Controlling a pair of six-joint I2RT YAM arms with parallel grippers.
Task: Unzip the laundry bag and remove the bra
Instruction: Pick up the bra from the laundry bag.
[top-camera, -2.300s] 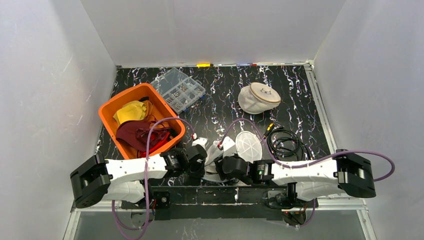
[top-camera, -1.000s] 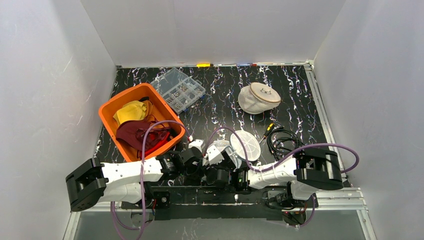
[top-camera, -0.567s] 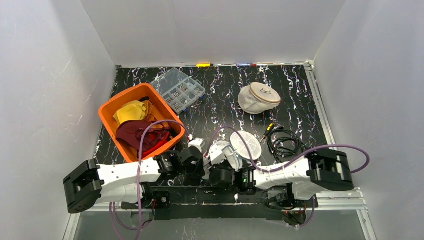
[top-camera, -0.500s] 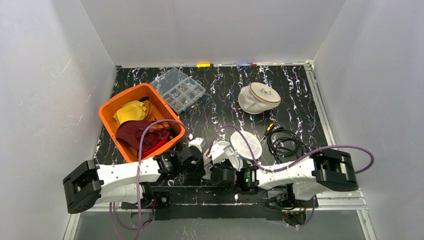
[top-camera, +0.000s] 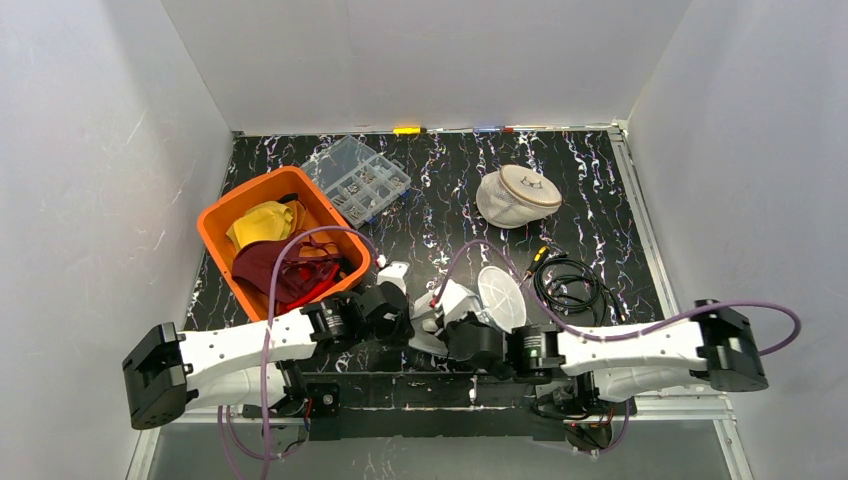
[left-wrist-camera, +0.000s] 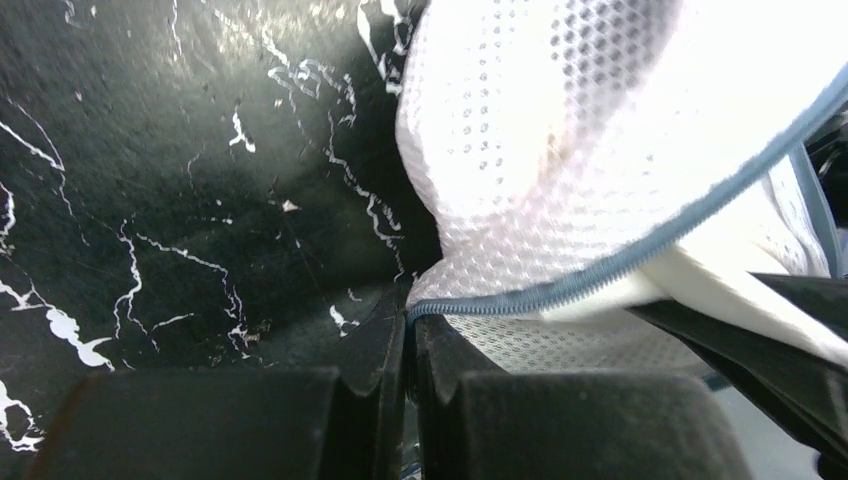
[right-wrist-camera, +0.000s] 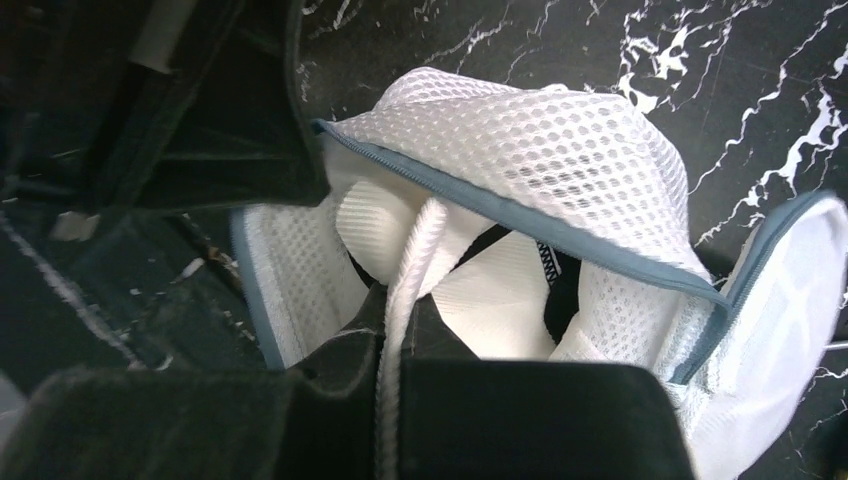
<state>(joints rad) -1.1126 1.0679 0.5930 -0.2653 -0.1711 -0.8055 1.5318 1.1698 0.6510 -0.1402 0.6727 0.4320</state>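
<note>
While the laundry bag (right-wrist-camera: 560, 160) gapes open, the left gripper (left-wrist-camera: 405, 345) pinches its blue zipper edge (left-wrist-camera: 620, 260); the right gripper (right-wrist-camera: 392, 350) is clamped on the white strap (right-wrist-camera: 412, 250) of the bra (right-wrist-camera: 500, 290).

Evenly bright overhead view; laundry bag (left-wrist-camera: 560, 130) glares white, foreground blurred.

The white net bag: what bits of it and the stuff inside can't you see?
- Bra: right wrist view, mostly hidden by the laundry bag mesh; only strap and padding show.
- Strap's end: right wrist view, vanishes into the shut right gripper.
- Zip pull: left wrist view, zip tape vanishes into the shut left gripper.
- Parts box contents: top view, too small.
</note>
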